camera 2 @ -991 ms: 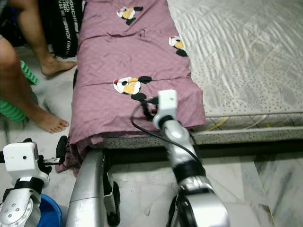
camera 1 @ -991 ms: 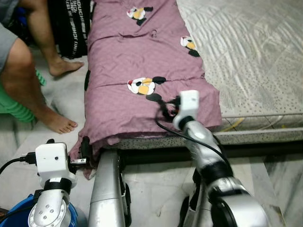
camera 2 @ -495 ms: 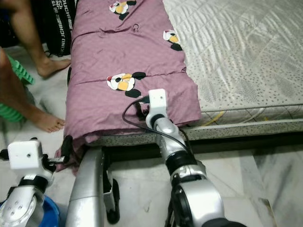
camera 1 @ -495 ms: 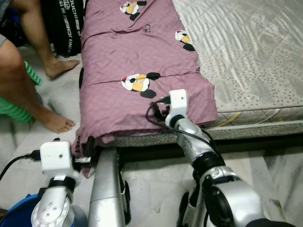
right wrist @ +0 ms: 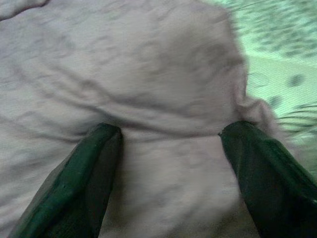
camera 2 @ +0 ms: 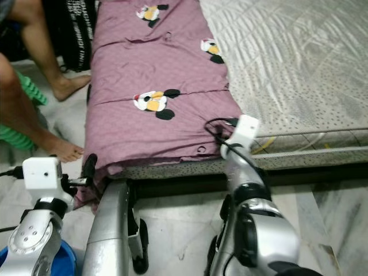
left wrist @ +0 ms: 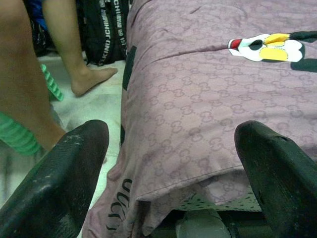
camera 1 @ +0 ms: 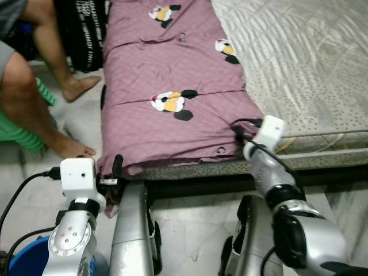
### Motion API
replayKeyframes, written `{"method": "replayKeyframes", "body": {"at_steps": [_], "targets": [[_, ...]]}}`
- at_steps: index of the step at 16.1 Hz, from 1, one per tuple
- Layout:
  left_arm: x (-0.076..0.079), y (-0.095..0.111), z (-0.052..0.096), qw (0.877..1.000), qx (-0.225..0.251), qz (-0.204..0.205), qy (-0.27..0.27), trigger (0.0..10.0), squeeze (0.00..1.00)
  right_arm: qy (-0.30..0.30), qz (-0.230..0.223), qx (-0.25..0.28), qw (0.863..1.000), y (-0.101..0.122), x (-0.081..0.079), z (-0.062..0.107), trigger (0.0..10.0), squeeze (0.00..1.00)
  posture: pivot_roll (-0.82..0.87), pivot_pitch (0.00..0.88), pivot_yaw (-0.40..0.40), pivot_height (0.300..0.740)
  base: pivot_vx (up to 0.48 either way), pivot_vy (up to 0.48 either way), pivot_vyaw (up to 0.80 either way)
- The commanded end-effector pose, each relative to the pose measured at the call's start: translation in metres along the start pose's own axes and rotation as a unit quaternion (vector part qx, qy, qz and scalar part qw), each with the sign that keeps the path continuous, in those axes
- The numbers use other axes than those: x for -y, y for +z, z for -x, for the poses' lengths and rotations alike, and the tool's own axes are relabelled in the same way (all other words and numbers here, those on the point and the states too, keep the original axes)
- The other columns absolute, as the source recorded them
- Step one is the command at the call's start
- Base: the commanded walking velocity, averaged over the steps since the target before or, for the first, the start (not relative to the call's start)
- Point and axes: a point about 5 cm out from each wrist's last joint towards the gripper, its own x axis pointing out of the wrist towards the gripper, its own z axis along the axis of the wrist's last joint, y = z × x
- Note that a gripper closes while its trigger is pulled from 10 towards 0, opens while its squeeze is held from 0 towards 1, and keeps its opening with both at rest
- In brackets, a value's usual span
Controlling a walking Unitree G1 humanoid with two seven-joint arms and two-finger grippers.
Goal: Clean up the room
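Purple blanket (camera 1: 172, 92): folded lengthwise, cartoon-mouse prints, lying along the left side of the bed (camera 1: 310, 63), near end draped over the mattress edge.
Right gripper (right wrist: 168, 144): fingers spread apart, tips pressed on the blanket's near right corner, nothing clamped.
Left gripper (left wrist: 173, 163): fingers wide apart, holding nothing, low at the blanket's near left corner, just short of the cloth.
Person's bare legs (camera 1: 34, 98): on the floor, far left, beside a black bag (camera 1: 86, 29).

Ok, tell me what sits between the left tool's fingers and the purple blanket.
Nothing. In the left wrist view the left tool is open, its fingers apart, with bare air up to the purple blanket edge.
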Motion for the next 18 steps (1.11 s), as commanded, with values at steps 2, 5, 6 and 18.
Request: {"method": "replayKeyframes", "body": {"at_steps": [2, 5, 6, 18], "targets": [[-0.001, -0.006, -0.004, 1.000, -0.012, -0.002, -0.001, 10.0, 0.00, -0.059, -0.001, 0.015, 0.998, -0.005, 0.040, 0.006, 10.0, 0.00, 0.16, 0.117, 0.032, 0.517, 0.000, 0.000, 0.00], [0.001, -0.005, -0.013, 1.000, 0.002, 0.009, -0.012, 10.0, 0.00, 0.025, 0.103, 0.157, 0.982, 0.026, 0.034, 0.024, 10.0, 0.00, 0.11, 0.074, 0.047, 0.517, 0.000, 0.000, 0.00], [0.002, -0.005, -0.015, 1.000, 0.005, 0.010, -0.015, 10.0, 0.00, 0.046, 0.116, 0.174, 0.977, 0.028, 0.029, 0.030, 10.0, 0.00, 0.10, 0.068, 0.049, 0.517, 0.000, 0.000, 0.00], [0.026, -0.010, -0.046, 0.995, 0.052, 0.018, -0.086, 10.0, 0.00, 0.179, 0.099, 0.183, 0.962, -0.008, -0.023, 0.117, 10.0, 0.00, -0.02, 0.000, 0.085, 0.547, 0.000, 0.000, 0.00]]}}
